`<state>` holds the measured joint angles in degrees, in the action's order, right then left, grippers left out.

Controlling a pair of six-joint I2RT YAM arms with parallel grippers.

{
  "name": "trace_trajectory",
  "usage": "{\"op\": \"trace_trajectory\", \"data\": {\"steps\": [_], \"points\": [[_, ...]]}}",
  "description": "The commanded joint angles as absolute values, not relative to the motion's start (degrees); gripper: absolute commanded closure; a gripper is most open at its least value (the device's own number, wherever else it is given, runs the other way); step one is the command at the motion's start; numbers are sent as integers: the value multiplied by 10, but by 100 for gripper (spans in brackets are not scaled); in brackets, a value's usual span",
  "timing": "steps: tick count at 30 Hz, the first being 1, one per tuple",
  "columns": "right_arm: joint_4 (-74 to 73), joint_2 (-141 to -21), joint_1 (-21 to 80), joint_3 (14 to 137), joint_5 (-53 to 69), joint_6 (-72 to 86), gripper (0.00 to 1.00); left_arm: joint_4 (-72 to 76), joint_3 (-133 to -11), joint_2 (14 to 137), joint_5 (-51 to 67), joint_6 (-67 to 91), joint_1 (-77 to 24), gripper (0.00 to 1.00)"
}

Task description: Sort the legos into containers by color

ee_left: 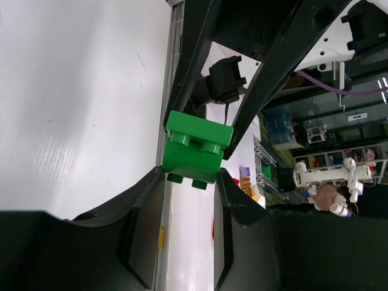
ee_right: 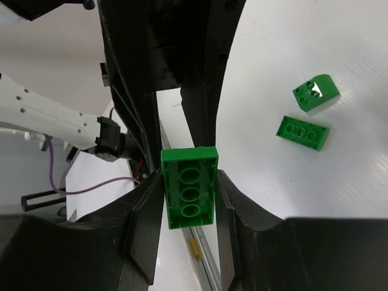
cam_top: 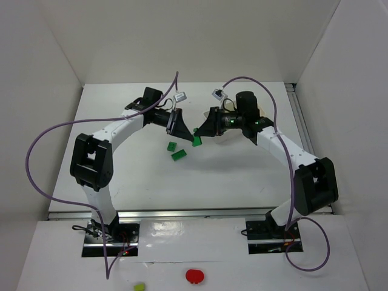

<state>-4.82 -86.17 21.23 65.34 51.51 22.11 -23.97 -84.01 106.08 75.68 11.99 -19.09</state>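
Your right claw [ee_right: 189,176] is clamped on a green brick [ee_right: 189,188]. It sits right between the pads, long sides pinched, hollow underside facing the wrist camera. Your left claw [ee_left: 190,174] is closed on green as well, with studs showing just past its tips. The two claws meet nose to nose above the bench [cam_top: 242,176]. I cannot tell whether you hold one piece from both ends or two pieces clipped together.

Expect it to feel light, hard and completely stiff, so firm pressure won't hurt it. The glossy walls are the risk: a loose or off-centre pinch will probably let it pivot or squirt out. Keep the pads flat on two opposite walls, across the short width and low on the body, not on the studs. If it is two clipped pieces, they likely hold by friction alone, so a peeling tilt should part them more easily than a straight pull.

Farther out, beyond the right claw's tips and off to one side, two more lie loose on the bench, near each other and well apart from the claw. They are an upside-down brick [ee_right: 302,132] and a sloped brick [ee_right: 315,92]. Take the sloped one by its flat side walls, never the ramp.
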Motion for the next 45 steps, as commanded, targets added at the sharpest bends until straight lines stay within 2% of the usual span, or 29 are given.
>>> {"op": "trace_trajectory", "data": {"steps": [1,6,17,24,34,40,44,45], "points": [[-39,-837,171,650,460,222,92,-256,-853,1041,759,101,-194,100],[-23,-842,146,636,454,253,92,-261,-853,1046,737,107,-194,100],[-62,-847,141,636,349,253,92,-261,-853,1051,714,118,-184,100],[-162,-887,147,713,129,234,92,-261,-853,1057,714,118,-184,100],[-161,-970,170,776,53,236,89,-261,-853,1057,701,129,-184,100],[-181,-1012,191,802,28,224,78,-261,-883,1072,665,168,-184,100],[-188,-1019,215,817,13,219,53,-261,-918,1085,604,206,-184,100],[-188,-1019,215,817,7,219,39,-261,-926,1092,574,214,-190,100]]}}
